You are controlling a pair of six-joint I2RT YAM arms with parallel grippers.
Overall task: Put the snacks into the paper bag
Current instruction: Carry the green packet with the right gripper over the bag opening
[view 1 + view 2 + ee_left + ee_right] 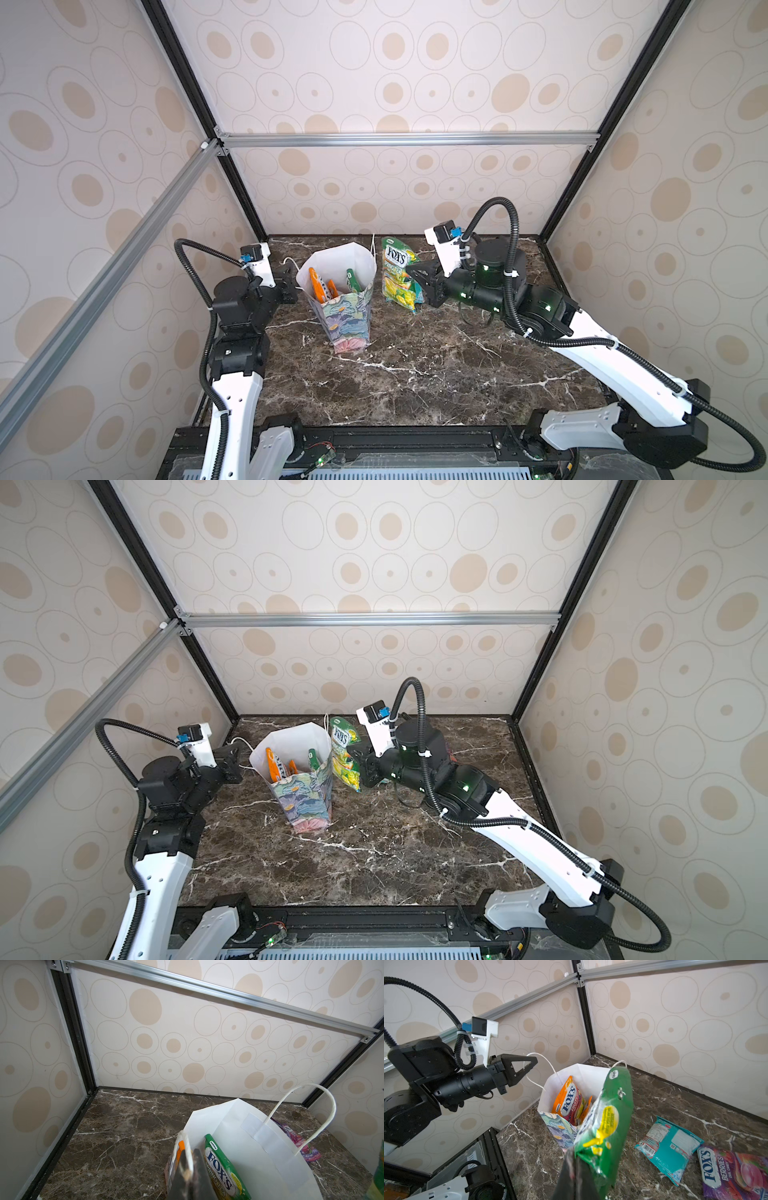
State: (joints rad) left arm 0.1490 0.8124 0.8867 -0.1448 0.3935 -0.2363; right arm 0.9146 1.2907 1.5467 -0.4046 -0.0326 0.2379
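Marble table [415, 374]: bag [345, 320] upright, partly filled, left gripper [532, 1062] pinching its handle [188, 1153]; right gripper [415, 276] clamps your green packet [397, 270] just beside the rim, so watch it, since the dangling packet may snag that rim and tip the bag.

In both top views right arm [478, 286] hid teal packet [668, 1145]. Wrist views: left gripper [189, 1174] on bag [228, 1126] and right gripper [576, 1172] on green packet [608, 1118] were blurred, cut by frame edge. Purple packet [735, 1174] was cropped too.
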